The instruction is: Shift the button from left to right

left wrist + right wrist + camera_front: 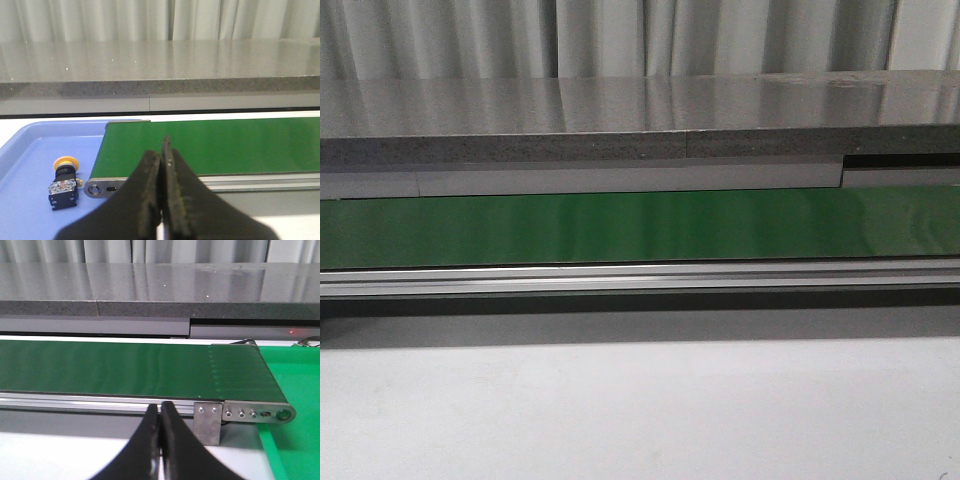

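The button [64, 182], a yellow-orange cap on a black boxy body, lies on its side in a blue tray [30, 150] just past the left end of the green belt [210, 146]. My left gripper [161, 150] is shut and empty, near the belt's front rail, to the right of the button and apart from it. My right gripper [160, 407] is shut and empty in front of the belt's rail near the belt's right end [150, 367]. The front view shows only the belt [640, 225]; neither gripper nor the button shows there.
A grey stone-like counter [640, 120] runs behind the belt. An aluminium rail [640, 278] edges the belt's front. A white table top [640, 410] lies in front. A green surface [295, 390] sits past the belt's right end, by a metal bracket [207, 422].
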Robot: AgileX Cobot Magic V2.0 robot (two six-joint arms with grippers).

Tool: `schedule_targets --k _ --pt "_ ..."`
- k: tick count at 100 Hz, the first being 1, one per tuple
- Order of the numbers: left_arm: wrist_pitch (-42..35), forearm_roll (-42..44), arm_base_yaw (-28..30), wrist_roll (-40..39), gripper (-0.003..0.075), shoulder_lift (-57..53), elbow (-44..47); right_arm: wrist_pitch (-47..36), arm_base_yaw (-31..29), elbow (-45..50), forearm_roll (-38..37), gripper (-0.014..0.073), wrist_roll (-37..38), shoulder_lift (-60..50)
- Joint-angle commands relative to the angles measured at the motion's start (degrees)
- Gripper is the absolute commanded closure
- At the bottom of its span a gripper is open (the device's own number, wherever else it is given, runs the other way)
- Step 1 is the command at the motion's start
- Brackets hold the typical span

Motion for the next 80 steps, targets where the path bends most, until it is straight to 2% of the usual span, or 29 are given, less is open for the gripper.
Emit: schedule_targets --k 1,38,64,80 --pt "-1.7 -1.5 -0.4 -0.5 0.0740 1.8 -5.4 -4.9 -0.4 -0.9 -0.4 0.0661 -0.2 -1.1" --pt "4.3 -1.6 -0.4 -0.5 0.0740 20.4 -22.2 -4.9 -0.4 -0.9 -0.4 0.0661 -0.2 -1.1" --pt "16.4 -2.1 -0.4 -0.5 0.0740 36.6 -37.6 -4.9 -0.4 -0.9 -0.4 0.0661 -0.2 -1.1" --pt "21.6 -4.4 -0.4 -0.5 0.0740 44.1 -43.6 -4.9 -0.4 -0.9 -0.4 0.0661 -0.2 -1.1"
